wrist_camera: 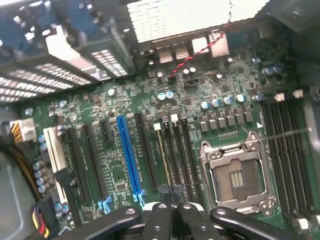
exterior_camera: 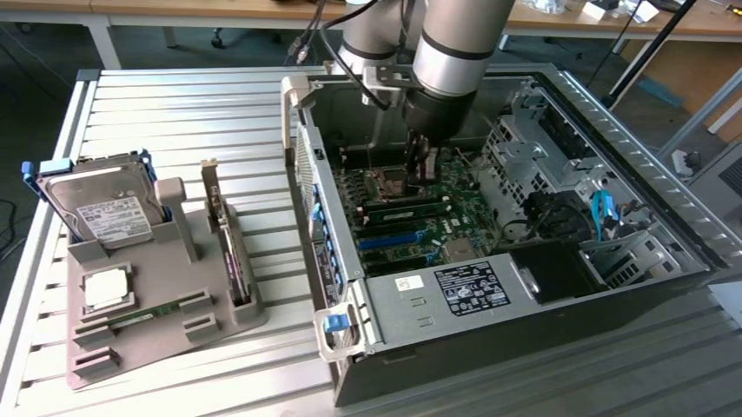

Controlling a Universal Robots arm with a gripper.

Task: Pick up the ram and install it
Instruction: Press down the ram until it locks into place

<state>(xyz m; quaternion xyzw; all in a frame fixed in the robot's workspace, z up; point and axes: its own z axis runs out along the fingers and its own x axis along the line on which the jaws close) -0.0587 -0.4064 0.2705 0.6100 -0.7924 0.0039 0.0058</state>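
Start outside the open grey computer case (exterior_camera: 603, 130), on the exterior view's left of it. There a grey moulded holder (exterior_camera: 128, 347) sits on the slatted metal surface (exterior_camera: 174, 104). A long, thin green circuit-board stick, a ram (exterior_camera: 145, 311), lies flat in the holder, well apart from the case and untouched.

Inside the case, your black gripper (exterior_camera: 420, 167) hangs low over the green motherboard (exterior_camera: 464, 228), near the case's back wall. It is beside the square metal-framed processor socket (exterior_camera: 388, 182).

In the wrist view the gripper (wrist_camera: 172, 215) has its fingers (wrist_camera: 159, 220) pressed fully together, and I can see nothing held between them. Their tips are lined up over the row of long black memory slots (wrist_camera: 175, 150) next to the socket (wrist_camera: 235, 175).

In the exterior view, two green strips (exterior_camera: 406, 211) stand on the board beside the gripper. They look like sticks already in slots, but I can't tell whether either is fully seated.

I judge you're at the install end of the job, working at the slots with closed fingers, not picking up.

Any move here calls for:
- the fingers kept in line with the slot;
- straight vertical travel;
- clearance from the socket's lever and the small capacitors nearby.
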